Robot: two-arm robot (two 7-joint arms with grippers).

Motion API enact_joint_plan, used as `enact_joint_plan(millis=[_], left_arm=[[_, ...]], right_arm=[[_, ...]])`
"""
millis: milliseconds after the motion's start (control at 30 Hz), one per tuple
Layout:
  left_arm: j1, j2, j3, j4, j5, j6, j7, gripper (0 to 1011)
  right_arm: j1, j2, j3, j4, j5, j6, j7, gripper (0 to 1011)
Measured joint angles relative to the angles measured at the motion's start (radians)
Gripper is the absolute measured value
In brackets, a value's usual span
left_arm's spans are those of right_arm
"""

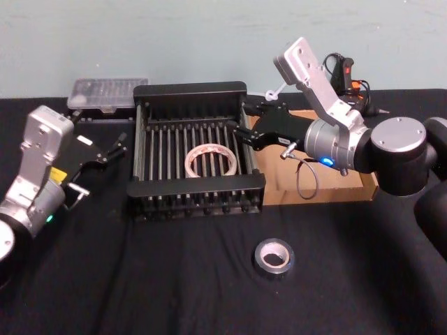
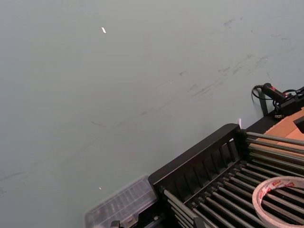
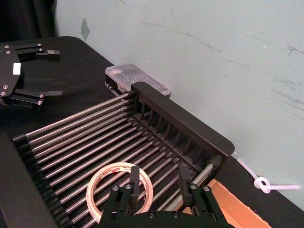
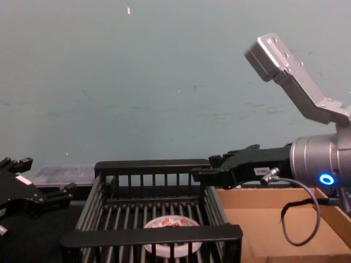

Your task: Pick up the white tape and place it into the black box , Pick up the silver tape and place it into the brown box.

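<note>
Black box (image 1: 195, 91) sits frame centre with white tape (image 1: 209, 160) already flat inside; right end effector (image 1: 246, 124) hangs at its right rim, fingers apart, empty; silver tape (image 1: 274, 257) lower centre on the surface looks light, stiff; you pinch across its wall.

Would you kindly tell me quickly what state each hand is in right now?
Left hand: open, empty, left of the black slatted plastic crate.
Right hand: open, empty, at the crate's right rim.
</note>
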Motion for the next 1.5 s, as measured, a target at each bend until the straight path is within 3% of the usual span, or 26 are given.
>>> enact_joint_plan(millis=[133, 600, 833, 1033, 1167, 1433, 1500], left_arm=[[0.0, 0.0, 0.0, 0.0, 0.0, 0.0, 0.0, 1001], [0.0, 0.0, 0.0, 0.0, 0.0, 0.0, 0.0, 1001], [0.0, 0.0, 0.0, 0.0, 0.0, 0.0, 0.0, 1001], [0.0, 0.0, 0.0, 0.0, 0.0, 0.0, 0.0, 1001], [0.0, 0.0, 0.0, 0.0, 0.0, 0.0, 0.0, 1001], [0.0, 0.0, 0.0, 0.0, 0.0, 0.0, 0.0, 1001], [0.0, 0.0, 0.0, 0.0, 0.0, 0.0, 0.0, 1001]], right_arm=[[0.0, 0.0, 0.0, 0.0, 0.0, 0.0, 0.0, 648], [0.0, 0.0, 0.0, 0.0, 0.001, 0.0, 0.0, 1003], [-0.002, 0.0, 0.005, -0.001, 0.003, 0.0, -0.001, 1002], [-0.024, 0.017, 0.027, -0.041, 0.016, 0.004, -0.007, 1002], [-0.045, 0.042, 0.04, -0.086, 0.026, 0.018, -0.005, 1002], [-0.126, 0.143, 0.075, -0.233, 0.06, 0.06, 0.014, 1002], [-0.134, 0.153, 0.078, -0.245, 0.064, 0.063, 0.016, 1003]])
